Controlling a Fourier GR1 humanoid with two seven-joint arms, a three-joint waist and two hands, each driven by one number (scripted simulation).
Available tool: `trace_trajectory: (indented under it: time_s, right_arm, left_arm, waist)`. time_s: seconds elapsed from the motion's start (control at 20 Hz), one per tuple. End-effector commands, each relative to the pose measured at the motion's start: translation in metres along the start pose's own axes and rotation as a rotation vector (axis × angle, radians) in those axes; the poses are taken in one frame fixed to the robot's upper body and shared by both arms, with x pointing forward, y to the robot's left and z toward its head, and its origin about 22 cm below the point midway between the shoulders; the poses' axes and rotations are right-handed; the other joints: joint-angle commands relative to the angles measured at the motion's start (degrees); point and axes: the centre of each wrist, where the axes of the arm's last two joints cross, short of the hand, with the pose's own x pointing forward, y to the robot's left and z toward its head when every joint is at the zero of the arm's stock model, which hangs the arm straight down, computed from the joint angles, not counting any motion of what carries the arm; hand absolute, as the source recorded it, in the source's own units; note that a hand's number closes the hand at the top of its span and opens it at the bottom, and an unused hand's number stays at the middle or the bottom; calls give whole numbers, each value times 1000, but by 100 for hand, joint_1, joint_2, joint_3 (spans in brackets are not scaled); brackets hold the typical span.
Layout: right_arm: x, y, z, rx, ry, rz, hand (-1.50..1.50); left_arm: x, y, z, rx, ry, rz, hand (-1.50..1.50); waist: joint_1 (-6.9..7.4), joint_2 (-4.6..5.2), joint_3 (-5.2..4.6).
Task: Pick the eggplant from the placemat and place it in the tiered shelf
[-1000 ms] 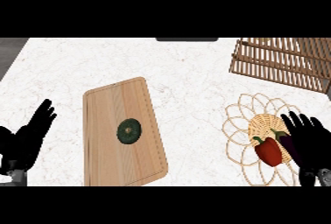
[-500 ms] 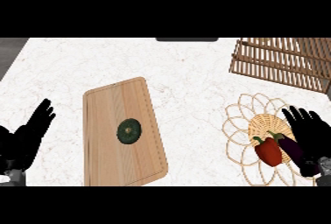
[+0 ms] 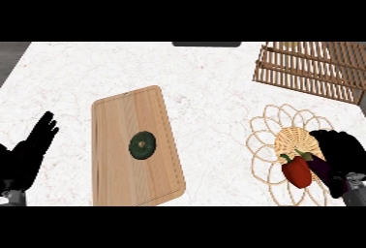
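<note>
Starting at your far left, your left hand (image 3: 27, 157) shows at the lower edge, resting with its fingers straight, spread and pointing up, touching nothing. Just to the right of that hand, one wooden cutting board (image 3: 118, 164) lies flat on the pale marbled surface (image 3: 207, 87), and one dark green round item (image 3: 143, 145) sits near the board's middle, well apart from both hands. Up at the far edge, between the two hands and well beyond them, you have one dark flat object (image 3: 205, 44), cut off by the view. Moving right, one woven placemat (image 3: 266, 145) with a looped rim lies directly left of and under your right hand. Two vegetables lie side by side on it: one red pepper (image 3: 297, 173) on the side away from the hand, and one dark purple eggplant (image 3: 318, 167), on the placemat, touching the pepper and tucked against the hand. Your right hand (image 3: 343, 152) comes in at the lower right with its fingers bent together and curled over the eggplant's right side, hiding part of it. One slatted wooden tiered shelf (image 3: 311, 68) stands beyond that hand, at the far right corner, well apart from the placemat.
</note>
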Motion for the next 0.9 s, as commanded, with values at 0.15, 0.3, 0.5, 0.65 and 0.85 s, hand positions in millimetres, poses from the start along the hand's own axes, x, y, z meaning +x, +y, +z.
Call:
trace_trajectory:
  time_s: [0.15,0.3,0.5,0.65,0.85]
  right_arm:
    - [-6,39,-9,26,-44,27,150]
    - [-23,25,-6,-7,-51,49,150]
    - [-9,19,0,-76,-50,74,150]
    - [-15,9,-4,-151,-81,54,150]
    - [2,-16,8,-229,-139,-55,150]
  left_arm:
    - [9,1,1,-10,11,-12,0]
    - [7,-8,4,-11,0,4,0]
    - [8,-12,14,-9,8,6,0]
    - [-3,-7,-13,7,-6,-14,0]
    - [-4,-6,-7,-5,4,-6,0]
  waist:
    - [10,36,64]
    - [-3,32,62]
    - [1,25,63]
    - [-34,39,61]
    - [-26,31,60]
